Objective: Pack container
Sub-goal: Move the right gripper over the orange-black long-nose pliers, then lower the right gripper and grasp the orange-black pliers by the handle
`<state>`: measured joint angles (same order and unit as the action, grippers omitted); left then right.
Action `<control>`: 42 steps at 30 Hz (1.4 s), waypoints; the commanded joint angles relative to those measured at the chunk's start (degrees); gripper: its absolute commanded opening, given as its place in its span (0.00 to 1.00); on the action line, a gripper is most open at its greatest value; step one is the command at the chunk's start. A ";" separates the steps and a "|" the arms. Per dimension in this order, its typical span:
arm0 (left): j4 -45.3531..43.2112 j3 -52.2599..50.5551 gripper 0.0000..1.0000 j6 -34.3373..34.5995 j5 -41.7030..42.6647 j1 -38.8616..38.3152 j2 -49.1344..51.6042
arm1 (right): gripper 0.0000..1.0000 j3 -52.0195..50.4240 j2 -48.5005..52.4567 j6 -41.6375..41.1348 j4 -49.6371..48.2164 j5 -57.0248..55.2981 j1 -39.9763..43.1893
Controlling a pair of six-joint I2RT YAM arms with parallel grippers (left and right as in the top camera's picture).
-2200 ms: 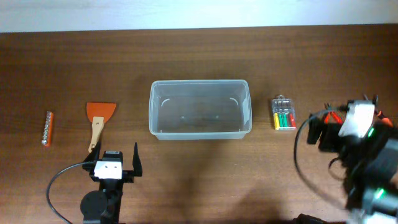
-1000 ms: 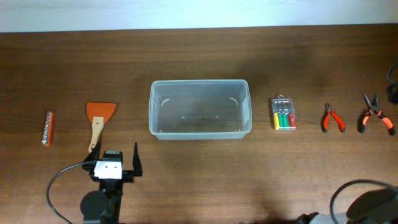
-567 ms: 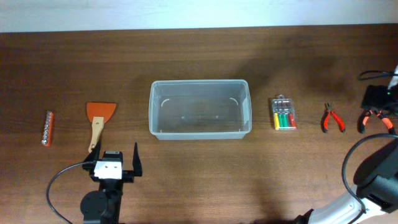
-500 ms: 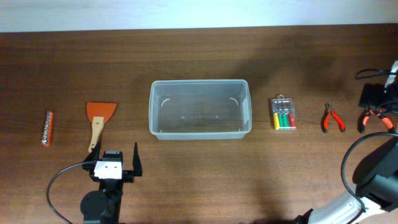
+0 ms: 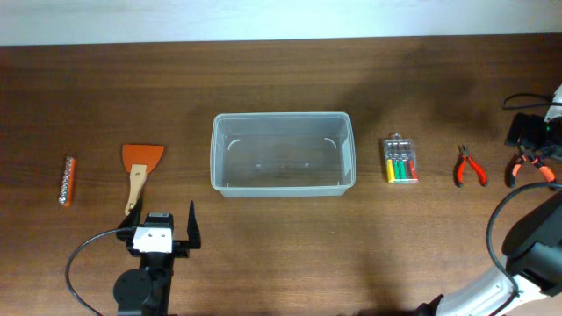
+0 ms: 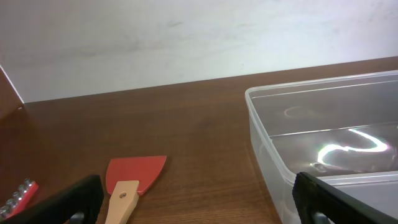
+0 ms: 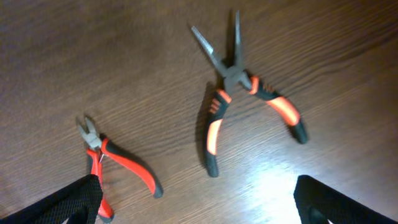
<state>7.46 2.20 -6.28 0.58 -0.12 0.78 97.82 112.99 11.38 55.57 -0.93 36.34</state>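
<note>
Print on the screwdriver pack (image 5: 400, 160) is too small for you to read; you can make out only a clear case with yellow, green and red handles. The container (image 5: 281, 154) sits mid-table, long side running left to right, and only its own clear floor and some glare show inside.

Your left gripper (image 6: 199, 205) is raised at the table's (image 5: 281, 263) near edge, fingers wide apart and holding nothing. It faces the container's left end, with the scraper (image 5: 139, 171) just ahead to its left. Further left lies an orange bit strip (image 5: 67, 180).

Your right gripper (image 7: 199, 208) hangs at the far right over the long-nose pliers (image 7: 242, 106), fingers also spread and clear of them. The small pliers (image 7: 115, 165) lie beside those, toward the screwdriver pack. Both have red-and-black handles.
</note>
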 commanded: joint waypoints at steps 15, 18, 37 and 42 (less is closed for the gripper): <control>-0.02 -0.35 0.99 -0.70 -0.39 0.31 -0.48 | 0.99 3.41 8.61 -4.59 1.01 4.22 2.01; -0.02 -0.35 0.99 -0.70 -0.39 0.28 -0.48 | 0.99 5.68 10.14 -4.87 1.77 4.44 2.47; -0.02 -0.35 0.99 -0.70 -0.39 0.28 -0.48 | 0.99 8.55 15.15 -10.86 1.31 5.25 2.69; -0.02 -0.35 0.99 -0.70 -0.39 0.31 -0.48 | 0.99 8.59 15.23 -10.86 -0.07 5.25 2.71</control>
<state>7.46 2.20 -6.28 0.58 -0.12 0.78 105.12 128.01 1.43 55.99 3.42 38.96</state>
